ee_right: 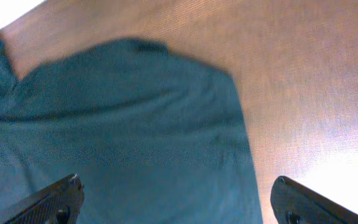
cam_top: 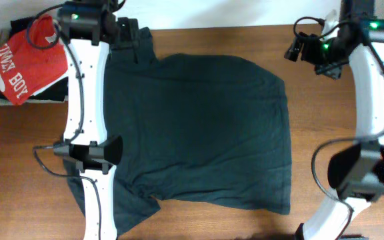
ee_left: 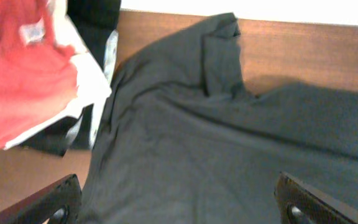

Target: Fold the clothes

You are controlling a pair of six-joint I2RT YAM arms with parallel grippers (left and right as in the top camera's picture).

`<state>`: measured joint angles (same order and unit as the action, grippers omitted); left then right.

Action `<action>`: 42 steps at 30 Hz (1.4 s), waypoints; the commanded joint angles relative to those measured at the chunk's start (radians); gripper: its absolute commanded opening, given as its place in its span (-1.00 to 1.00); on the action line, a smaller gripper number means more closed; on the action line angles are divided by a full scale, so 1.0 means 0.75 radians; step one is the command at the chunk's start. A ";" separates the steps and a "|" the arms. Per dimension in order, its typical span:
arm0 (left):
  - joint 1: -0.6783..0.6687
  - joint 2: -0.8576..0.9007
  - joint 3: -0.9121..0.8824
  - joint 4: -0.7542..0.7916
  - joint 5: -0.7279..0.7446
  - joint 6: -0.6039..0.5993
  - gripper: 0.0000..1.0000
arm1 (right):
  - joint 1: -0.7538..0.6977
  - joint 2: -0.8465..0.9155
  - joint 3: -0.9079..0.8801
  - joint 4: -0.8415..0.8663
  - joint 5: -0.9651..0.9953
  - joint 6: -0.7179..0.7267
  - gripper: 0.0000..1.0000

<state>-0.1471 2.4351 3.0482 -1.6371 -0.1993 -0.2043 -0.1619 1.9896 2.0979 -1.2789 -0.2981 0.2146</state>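
Black soft-fabric T-shirt (cam_top: 205,133) lies spread mid-frame, unfolded (every fold remains). Left gripper (ee_left: 179,208) and right gripper (ee_right: 179,202) gape wide, empty.

Brown wooden table (cam_top: 19,167), white wall (cam_top: 212,10)

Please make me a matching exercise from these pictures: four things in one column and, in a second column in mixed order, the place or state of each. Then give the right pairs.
Things
1. large black soft-fabric T-shirt
2. red fabric shirt with white lettering
3. left hand
4. right hand

Places and states
A. open and empty, at the far right of the brown wooden table
B. crumpled at the far left corner of the table
C. spread out over the middle of the table
D. open and empty, above the far left part of the T-shirt

Pairs: 1-C, 2-B, 3-D, 4-A
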 commanded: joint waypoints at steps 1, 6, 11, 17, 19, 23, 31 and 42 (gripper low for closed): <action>0.010 -0.034 0.117 -0.068 0.084 -0.076 0.98 | 0.008 -0.145 0.035 -0.117 -0.006 0.006 1.00; 0.010 -0.214 -0.041 -0.068 0.202 -0.069 0.98 | 0.008 -0.257 0.034 -0.388 -0.007 -0.060 1.00; 0.010 -0.762 -0.974 -0.068 -0.030 -0.321 0.98 | 0.134 -0.473 -0.044 -0.455 0.014 -0.071 1.00; 0.010 -1.249 -1.884 0.042 -0.045 -0.620 0.98 | 0.312 -0.552 -0.418 -0.307 0.255 0.066 0.97; 0.068 -1.352 -2.165 0.114 -0.046 -0.701 0.98 | 0.312 -0.552 -0.587 -0.212 0.266 0.065 0.97; 0.403 -1.445 -2.409 0.192 -0.029 -0.699 0.98 | 0.312 -0.552 -0.805 -0.077 0.265 0.065 0.97; 0.806 -1.444 -2.934 0.690 0.255 -0.493 0.98 | 0.312 -0.549 -0.850 0.026 0.264 0.065 0.98; 1.044 -1.307 -3.269 1.137 0.341 -0.423 0.98 | 0.312 -0.549 -0.850 0.052 0.264 0.065 0.97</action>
<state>0.6300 1.3941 0.6109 -0.8127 0.0528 -0.5385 0.0647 1.5833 1.4654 -1.2438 -0.1158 0.2588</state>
